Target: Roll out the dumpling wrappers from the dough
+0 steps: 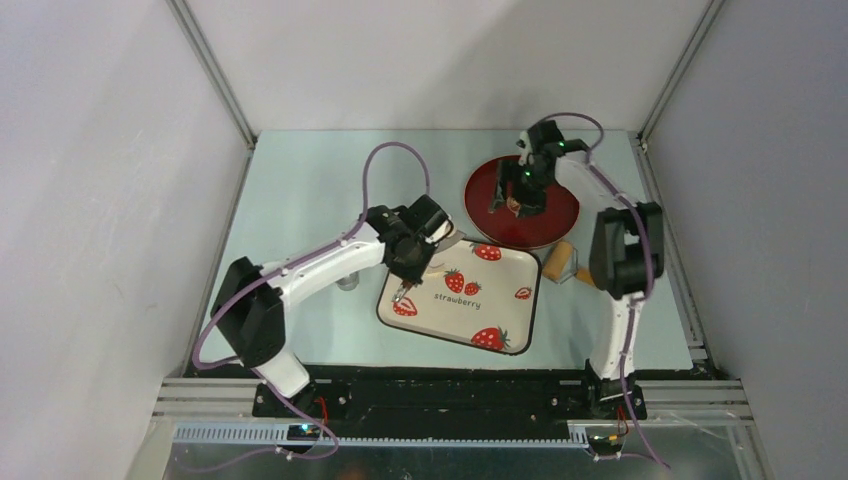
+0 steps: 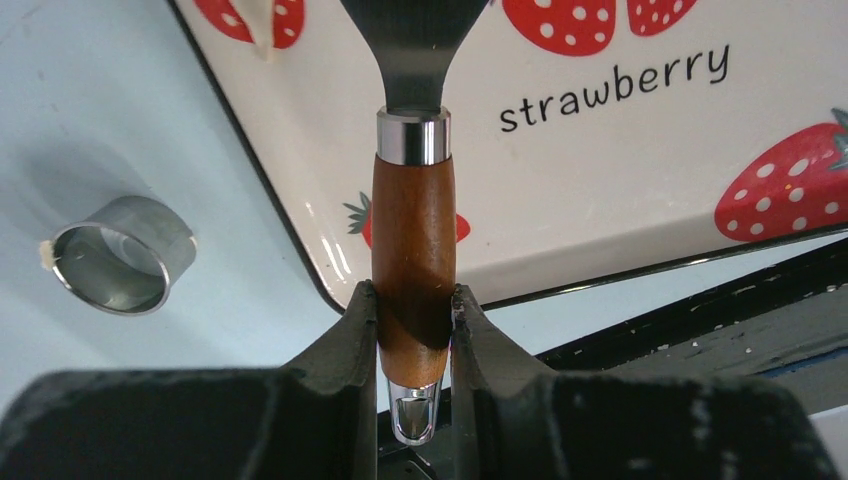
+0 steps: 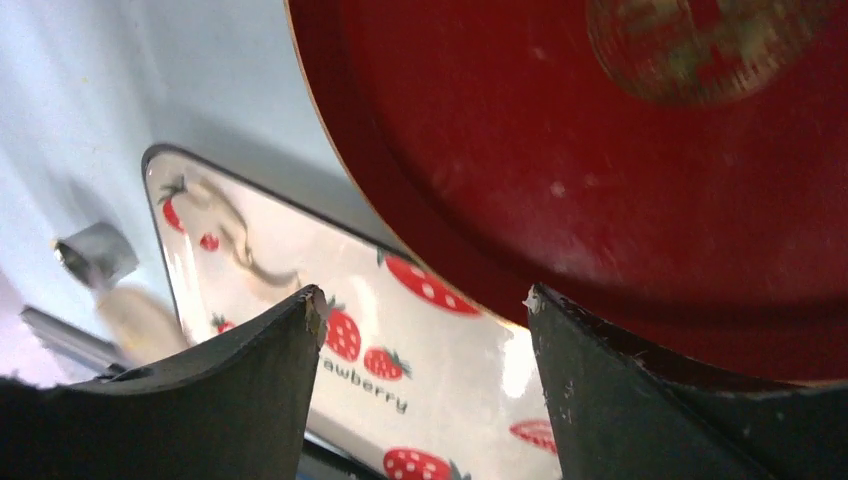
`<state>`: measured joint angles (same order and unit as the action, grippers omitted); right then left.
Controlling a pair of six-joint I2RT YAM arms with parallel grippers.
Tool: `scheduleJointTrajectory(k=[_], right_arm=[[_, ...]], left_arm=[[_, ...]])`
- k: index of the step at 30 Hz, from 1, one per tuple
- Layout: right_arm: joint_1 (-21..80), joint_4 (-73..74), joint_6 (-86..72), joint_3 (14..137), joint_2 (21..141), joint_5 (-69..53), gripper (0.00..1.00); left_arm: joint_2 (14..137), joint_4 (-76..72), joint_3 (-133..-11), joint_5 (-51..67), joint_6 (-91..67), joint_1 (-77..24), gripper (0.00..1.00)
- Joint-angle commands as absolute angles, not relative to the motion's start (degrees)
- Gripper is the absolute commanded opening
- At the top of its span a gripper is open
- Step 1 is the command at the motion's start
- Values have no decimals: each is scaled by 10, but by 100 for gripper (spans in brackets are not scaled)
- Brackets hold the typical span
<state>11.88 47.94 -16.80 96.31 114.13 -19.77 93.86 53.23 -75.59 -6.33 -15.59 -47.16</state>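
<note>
Over strawberry tray (image 2: 600,180), left jaws clamped on wooden-handled scraper (image 2: 413,220); right jaws apart above red plate (image 3: 600,200); dough scrap (image 3: 228,225) lies near tray corner. Risk: steep blade tears it.

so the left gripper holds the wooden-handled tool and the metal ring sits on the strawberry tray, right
No: the metal ring sits on the table beside the strawberry tray, as the left wrist view shows. The left gripper does hold the wooden-handled tool.

One dough scrap (image 3: 235,240): pale cream, flattened into a thin irregular strip, lying by strawberry tray (image 3: 470,340) left edge. One printed gold design: round mottled disc, blurred, flat on red plate (image 3: 600,200) beyond tray.
</note>
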Motion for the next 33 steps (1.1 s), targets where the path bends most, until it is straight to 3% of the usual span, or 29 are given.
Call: scheduleJointTrajectory(k=[1,8,19,25,33], right_arm=[[158,552,-152,1101,1232,-157,75],[201,610,-145,1214,1349,-147,57],[221,539,-153,1036,1263,-226,51],[223,516,-165,995,1210,-251,53],[190,504,-182,971,1102,-245,66]], left_arm=[[878,518,-757,-63,-167,-451,0],[844,518,-748,-53,-167,-424,0],[850,519,-772,-43,-159,-413,0],[871,519,-791,-36,-145,-413,0],[941,519,-847,-10,-138,-413,0]])
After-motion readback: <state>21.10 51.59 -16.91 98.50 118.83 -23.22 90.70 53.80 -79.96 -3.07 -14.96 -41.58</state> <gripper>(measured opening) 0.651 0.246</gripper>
